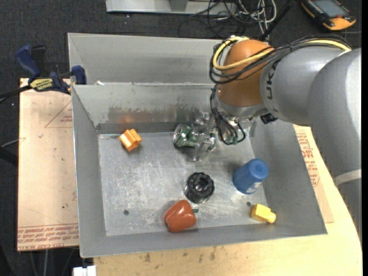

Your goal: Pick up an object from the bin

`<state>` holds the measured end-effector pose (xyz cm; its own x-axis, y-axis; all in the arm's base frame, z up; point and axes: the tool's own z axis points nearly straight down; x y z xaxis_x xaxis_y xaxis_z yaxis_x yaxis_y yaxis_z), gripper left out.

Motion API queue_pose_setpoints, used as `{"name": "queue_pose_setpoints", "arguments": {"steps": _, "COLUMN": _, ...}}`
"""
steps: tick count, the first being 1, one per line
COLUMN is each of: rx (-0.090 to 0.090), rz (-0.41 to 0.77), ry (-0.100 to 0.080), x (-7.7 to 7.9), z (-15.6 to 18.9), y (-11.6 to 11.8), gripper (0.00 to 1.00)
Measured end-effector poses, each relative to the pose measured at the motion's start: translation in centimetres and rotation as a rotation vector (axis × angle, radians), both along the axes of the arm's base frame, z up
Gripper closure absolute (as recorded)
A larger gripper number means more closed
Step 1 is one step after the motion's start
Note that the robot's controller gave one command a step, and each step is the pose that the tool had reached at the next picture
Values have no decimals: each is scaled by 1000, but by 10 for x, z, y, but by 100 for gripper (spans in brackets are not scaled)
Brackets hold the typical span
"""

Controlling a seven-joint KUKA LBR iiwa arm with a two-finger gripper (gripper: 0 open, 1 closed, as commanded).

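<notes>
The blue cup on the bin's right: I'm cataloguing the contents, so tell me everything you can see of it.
The blue cup is a stubby cylinder that looks like smooth plastic, blue with a pale patch low on its right side. It seems to lie tilted, one rounded end toward the upper right; whether an end is open cannot be told. It rests on the bin floor right of centre, touching nothing else: the black round thing to its left and the yellow block nearer the front wall lie apart.
</notes>
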<state>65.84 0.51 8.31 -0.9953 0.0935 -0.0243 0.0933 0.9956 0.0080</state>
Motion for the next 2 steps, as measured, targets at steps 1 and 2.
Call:
{"name": "queue_pose_setpoints", "arguments": {"steps": 1, "rx": 0, "rz": 63, "ry": -14, "x": -7, "z": 0, "y": -3, "gripper": 100}}
{"name": "queue_pose_setpoints", "arguments": {"steps": 2, "rx": -7, "rz": 128, "ry": 19, "x": -18, "z": 29, "y": -10, "gripper": 100}}
